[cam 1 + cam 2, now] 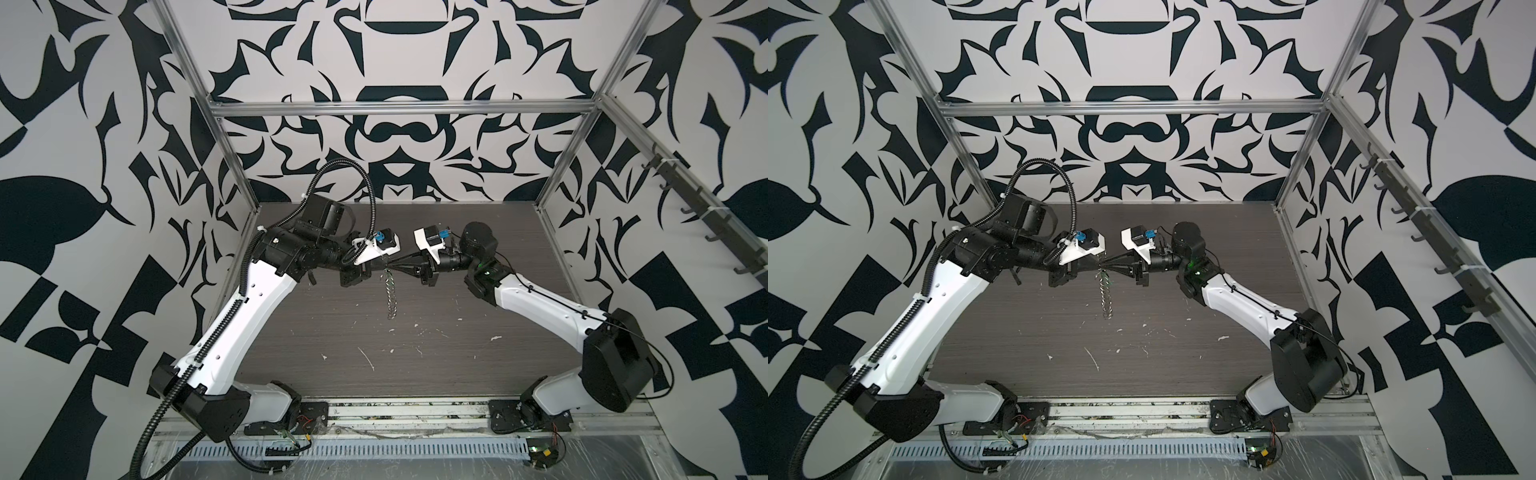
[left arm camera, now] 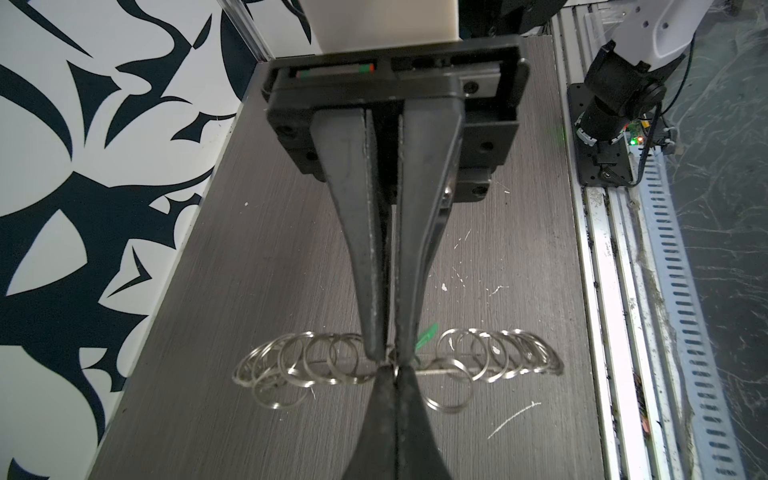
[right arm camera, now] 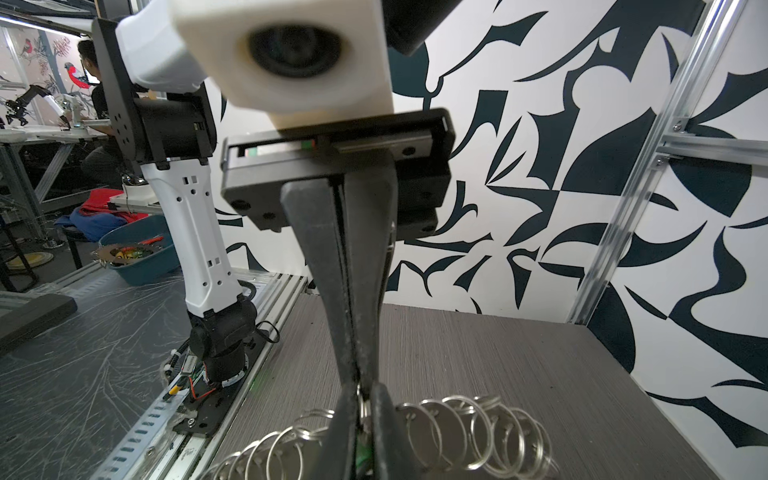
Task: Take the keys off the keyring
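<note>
Grippers meet tip to tip above the middle of the dark grey wood-grain table [image 1: 415, 353] in both top views. The left gripper [image 1: 383, 268] reaches in from the left and the right gripper [image 1: 393, 268] from the right, both lying roughly level. From the spot where they meet hangs the keyring [image 1: 390, 296], a thin pale wire loop strung with many small shiny silver split rings. It is seen almost edge-on [image 1: 1105, 293]. From up here I cannot tell how the jaws stand.

The left wrist view shows the left gripper [image 2: 390, 372] with its two fingers pressed together, pinching the wire of the keyring [image 2: 515, 353] at their tips. The right gripper [image 2: 391, 358] faces the camera, its fingers a narrow slit apart and its tips at the same stretch of wire. Split rings fan out on both sides of the grip. The bright green plastic tag [image 2: 428, 336] of the key pokes out just beside one right finger.

The right wrist view shows the left gripper [image 3: 358, 384] clamped flat. The right gripper [image 3: 362, 409] has a thin gap between its fingers, with a silver ring and the bright green plastic tag [image 3: 360, 457] inside it. I cannot tell whether its pads press on them.
</note>
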Available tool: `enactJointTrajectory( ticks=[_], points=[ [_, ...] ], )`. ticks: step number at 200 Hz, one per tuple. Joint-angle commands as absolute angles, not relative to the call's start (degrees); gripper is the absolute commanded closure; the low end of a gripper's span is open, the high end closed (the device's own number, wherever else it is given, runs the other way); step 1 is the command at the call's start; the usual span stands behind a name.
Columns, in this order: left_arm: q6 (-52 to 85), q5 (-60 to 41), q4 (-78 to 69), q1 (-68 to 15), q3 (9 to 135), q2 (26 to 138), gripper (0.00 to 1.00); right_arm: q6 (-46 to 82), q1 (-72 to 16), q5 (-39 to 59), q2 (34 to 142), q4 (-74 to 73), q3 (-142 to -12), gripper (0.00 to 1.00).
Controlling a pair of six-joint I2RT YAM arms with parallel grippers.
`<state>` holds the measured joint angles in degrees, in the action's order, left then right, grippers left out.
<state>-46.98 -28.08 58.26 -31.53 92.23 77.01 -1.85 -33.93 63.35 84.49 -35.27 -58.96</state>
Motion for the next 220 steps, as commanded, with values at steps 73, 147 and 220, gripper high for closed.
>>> enactJointTrajectory(
  ticks=[73, 147, 220],
  points=[
    [-48.1, -30.5, 58.1, -32.3, 92.7, 77.2, 1.0, -9.1, -35.1, 64.5, 83.8, -22.3, -64.6, 0.85],
    [-48.3, -30.7, 58.1, -32.3, 93.2, 77.6, 1.0, -15.6, -36.7, 65.2, 85.3, -8.6, -70.1, 0.94],
    [-48.3, -30.2, 58.0, -32.4, 92.8, 77.3, 1.0, -17.9, -36.7, 64.3, 84.9, -5.7, -70.1, 0.85]
  ],
)
